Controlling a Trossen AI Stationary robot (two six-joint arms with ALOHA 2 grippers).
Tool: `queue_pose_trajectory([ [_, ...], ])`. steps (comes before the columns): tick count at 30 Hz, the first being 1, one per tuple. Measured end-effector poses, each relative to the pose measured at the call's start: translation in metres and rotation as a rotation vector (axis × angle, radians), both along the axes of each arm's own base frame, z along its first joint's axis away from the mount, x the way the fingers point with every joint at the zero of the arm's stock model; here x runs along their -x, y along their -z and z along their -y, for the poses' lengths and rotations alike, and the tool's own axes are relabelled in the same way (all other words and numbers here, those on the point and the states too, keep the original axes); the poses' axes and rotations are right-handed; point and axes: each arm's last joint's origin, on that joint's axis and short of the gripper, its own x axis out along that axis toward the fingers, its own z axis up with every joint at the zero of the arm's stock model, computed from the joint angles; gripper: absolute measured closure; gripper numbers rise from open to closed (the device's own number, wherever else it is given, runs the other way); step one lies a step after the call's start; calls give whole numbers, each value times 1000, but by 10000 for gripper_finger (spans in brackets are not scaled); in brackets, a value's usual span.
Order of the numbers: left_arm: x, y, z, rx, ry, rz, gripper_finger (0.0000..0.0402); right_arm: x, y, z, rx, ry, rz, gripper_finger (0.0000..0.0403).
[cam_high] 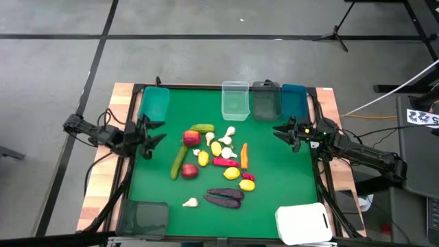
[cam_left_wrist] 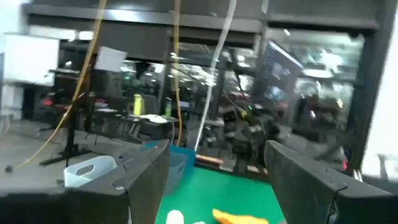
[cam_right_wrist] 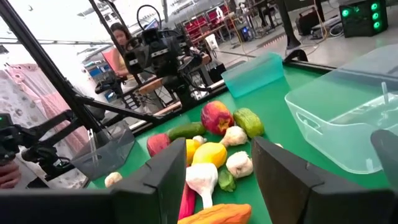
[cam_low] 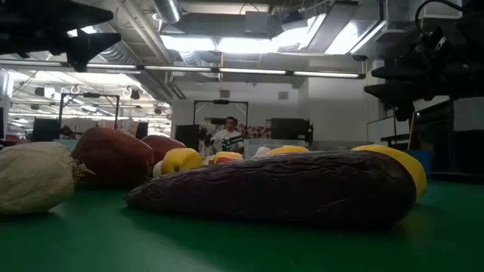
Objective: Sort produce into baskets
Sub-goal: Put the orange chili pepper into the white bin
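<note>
mat: green, matt | clear bin: glossy plastic | eggplant: wrinkled, dull | table edge: wood

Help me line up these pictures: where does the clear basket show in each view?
High view: clear basket at the mat's far edge, middle.
Low view: cannot tell; produce blocks that part.
Left wrist view: clear basket at the left.
Right wrist view: clear basket at the right.
Shared landmark: the teal basket at the far left corner.

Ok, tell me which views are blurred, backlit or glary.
Left wrist view: whole frame motion-blurred, room behind smeared. Low view: backlit by bright ceiling lights, so the eggplant and garlic bulb up front look dim and soft. Right wrist view: bright washed-out background. High view: evenly lit, sharp.
</note>
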Motion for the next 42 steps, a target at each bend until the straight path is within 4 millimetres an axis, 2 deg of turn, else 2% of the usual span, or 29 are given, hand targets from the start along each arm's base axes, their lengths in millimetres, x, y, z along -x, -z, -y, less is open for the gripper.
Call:
queue_pose_trajectory([
  [10,2,-6,-1,-92,-42,19,144,0,-3,1,93,29,25,223],
  [19,2,-6,-1,160,36,115,144,1,-13,0,135,23,121,223],
  [26,3,-10,-1,308,92,176,144,5,-31,-1,220,37,284,223],
  [31,11,-36,-4,302,91,237,144,9,-70,-4,302,52,289,223],
  [38,16,-77,-6,206,68,244,144,19,-139,-4,306,176,-61,223],
  [42,4,-93,-1,153,43,177,144,11,-163,0,295,128,-250,223],
])
